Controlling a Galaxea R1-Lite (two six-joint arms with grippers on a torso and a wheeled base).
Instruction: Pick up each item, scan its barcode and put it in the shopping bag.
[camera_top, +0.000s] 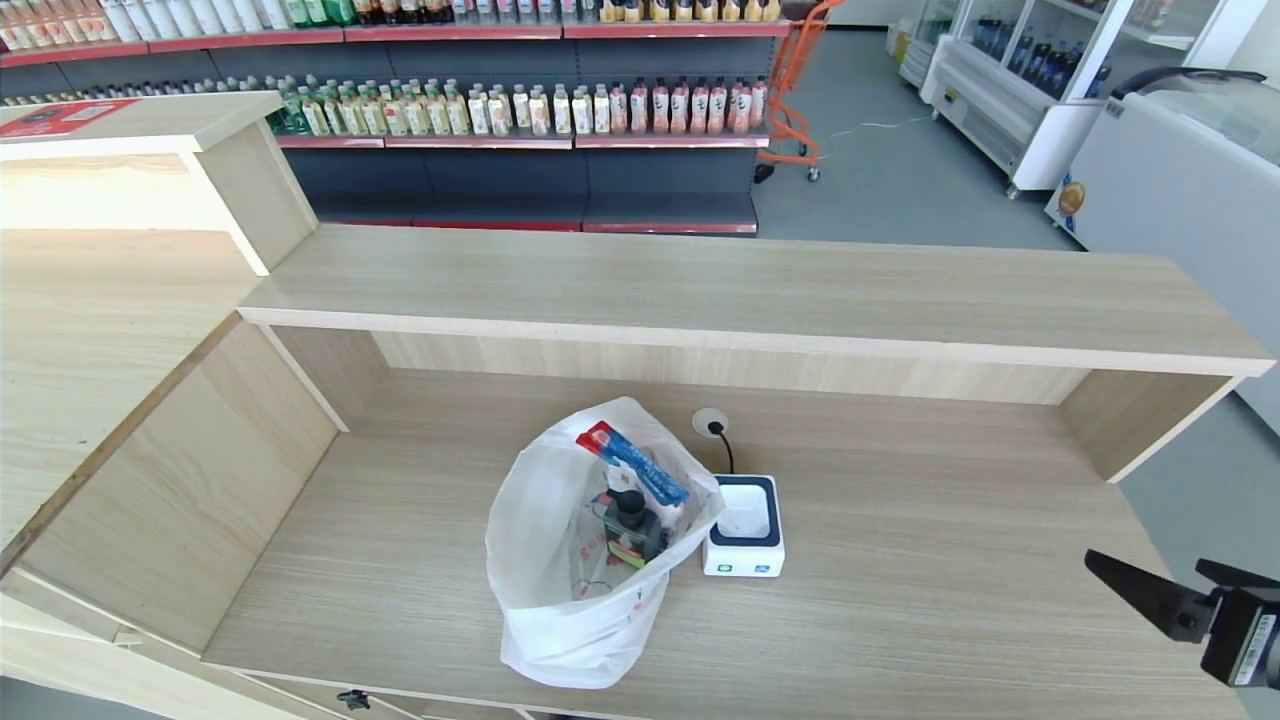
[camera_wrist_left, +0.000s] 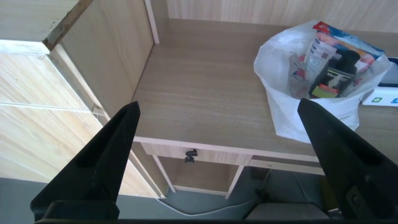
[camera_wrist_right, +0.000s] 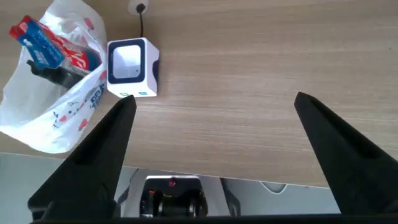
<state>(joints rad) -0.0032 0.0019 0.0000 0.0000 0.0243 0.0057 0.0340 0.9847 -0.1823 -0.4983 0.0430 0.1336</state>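
Note:
A white shopping bag (camera_top: 560, 600) stands open in the middle of the wooden counter (camera_top: 900, 600). Inside it lie a blue and red packet (camera_top: 632, 462) and a dark bottle (camera_top: 632, 525). Just to its right sits the white barcode scanner (camera_top: 743, 525) with a dark rim. My right gripper (camera_top: 1145, 560) hangs open and empty over the counter's front right corner, well away from the scanner (camera_wrist_right: 130, 68) and the bag (camera_wrist_right: 43, 118). The left gripper (camera_wrist_left: 217, 106) is open and empty off the counter's front left edge, with the bag (camera_wrist_left: 292, 112) farther off.
A raised shelf (camera_top: 740, 290) runs along the back of the counter and a side panel (camera_top: 180, 490) closes its left. The scanner's cable goes into a port (camera_top: 710, 421). A drawer with a key (camera_wrist_left: 190, 154) sits below the front edge.

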